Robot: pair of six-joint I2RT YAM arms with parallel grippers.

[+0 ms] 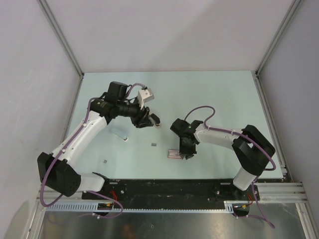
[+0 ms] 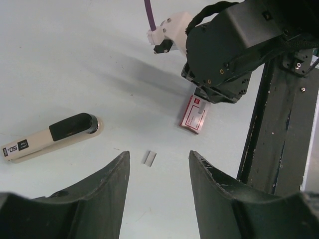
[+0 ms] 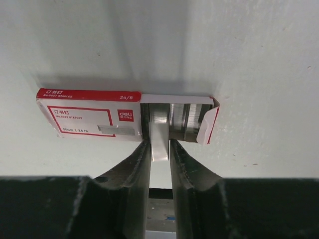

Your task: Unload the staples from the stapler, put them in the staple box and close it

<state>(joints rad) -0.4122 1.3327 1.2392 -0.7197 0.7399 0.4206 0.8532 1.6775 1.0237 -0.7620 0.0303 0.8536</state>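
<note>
The stapler [image 2: 50,137], cream with a black top, lies flat on the table at the left of the left wrist view, and shows faintly from above [image 1: 119,134]. A short silvery strip of staples [image 2: 149,158] lies loose on the table [image 1: 154,145]. My left gripper [image 2: 159,154] is open and empty, held above the table [image 1: 153,119], with the loose strip just beyond its tips. My right gripper [image 3: 159,144] is shut on another staple strip [image 3: 159,134] at the open end of the red and white staple box [image 3: 89,114], low over the table [image 1: 188,153].
The staple box [image 1: 174,154] lies near the front middle, its flap [image 3: 208,124] open with more staple strips [image 3: 187,119] inside. A tiny grey bit [image 1: 105,162] lies at the front left. The black base rail [image 1: 169,189] runs along the near edge; grey walls surround the table.
</note>
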